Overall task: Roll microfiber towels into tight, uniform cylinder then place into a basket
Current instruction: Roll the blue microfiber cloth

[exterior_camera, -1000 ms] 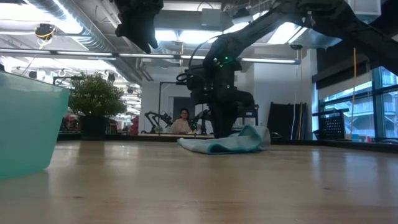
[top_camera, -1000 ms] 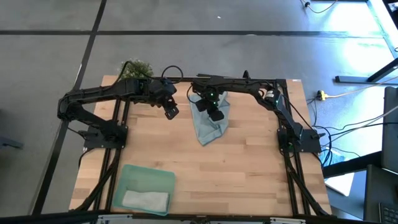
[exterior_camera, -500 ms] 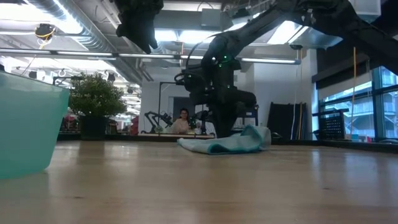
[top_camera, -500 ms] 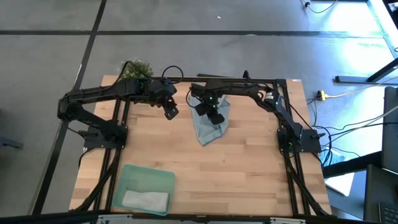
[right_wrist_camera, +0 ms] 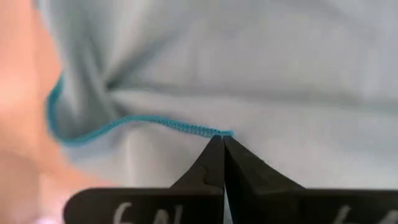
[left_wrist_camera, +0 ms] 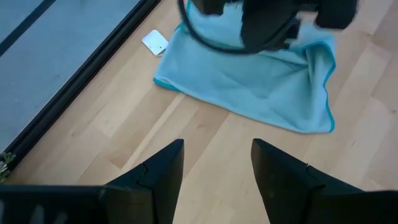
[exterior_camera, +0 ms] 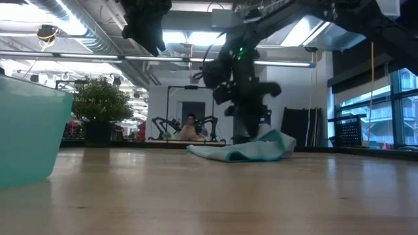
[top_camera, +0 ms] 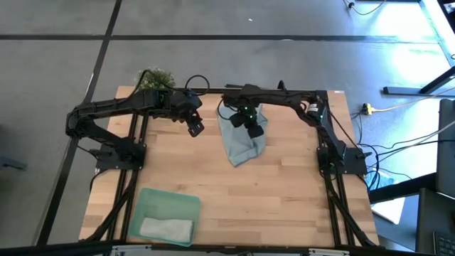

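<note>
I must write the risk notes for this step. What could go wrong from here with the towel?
1. The right tool is shut on only the stitched edge of the light blue microfiber towel; the thin pinch may slip.
2. The towel lies crumpled, so a roll may come out uneven.
3. The open left tool hovers near; the arms might collide.

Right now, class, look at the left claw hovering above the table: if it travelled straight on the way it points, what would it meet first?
Probably bare table. The left claw hangs open and empty, and the light blue towel lies farther along that line, so it might reach the towel's near edge instead; depth is unclear.
</note>
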Tool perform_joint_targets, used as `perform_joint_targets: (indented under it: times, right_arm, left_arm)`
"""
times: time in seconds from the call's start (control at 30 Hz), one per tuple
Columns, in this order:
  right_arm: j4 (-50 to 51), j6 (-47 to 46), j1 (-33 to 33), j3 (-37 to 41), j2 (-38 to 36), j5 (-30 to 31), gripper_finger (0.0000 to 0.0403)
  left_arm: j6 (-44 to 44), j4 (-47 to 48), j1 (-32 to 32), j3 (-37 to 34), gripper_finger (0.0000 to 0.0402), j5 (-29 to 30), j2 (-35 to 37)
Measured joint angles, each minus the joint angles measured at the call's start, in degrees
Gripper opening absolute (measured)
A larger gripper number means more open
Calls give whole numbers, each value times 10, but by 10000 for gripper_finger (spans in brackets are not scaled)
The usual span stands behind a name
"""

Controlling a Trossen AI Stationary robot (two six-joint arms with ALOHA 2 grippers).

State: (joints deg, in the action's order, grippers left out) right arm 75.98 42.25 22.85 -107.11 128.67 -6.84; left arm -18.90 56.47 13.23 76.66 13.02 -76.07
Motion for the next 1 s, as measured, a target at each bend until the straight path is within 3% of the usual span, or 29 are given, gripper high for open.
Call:
perform_joint_targets:
  times: [0.3,0.5,0.7,1.0]
  right_arm:
    - [92,-66,3,10,-61,8,1]
    - [112,-106,3,99,-100,7,1]
    - [75,-127,-3,212,-157,8,0]
    - [-19,-197,6,232,-190,12,11]
  left_arm:
    - [0,0,0,0,183,0,0]
    - [0,0,0,0,183,0,0]
    - [14,0,0,0,183,0,0]
    - [14,0,0,0,183,0,0]
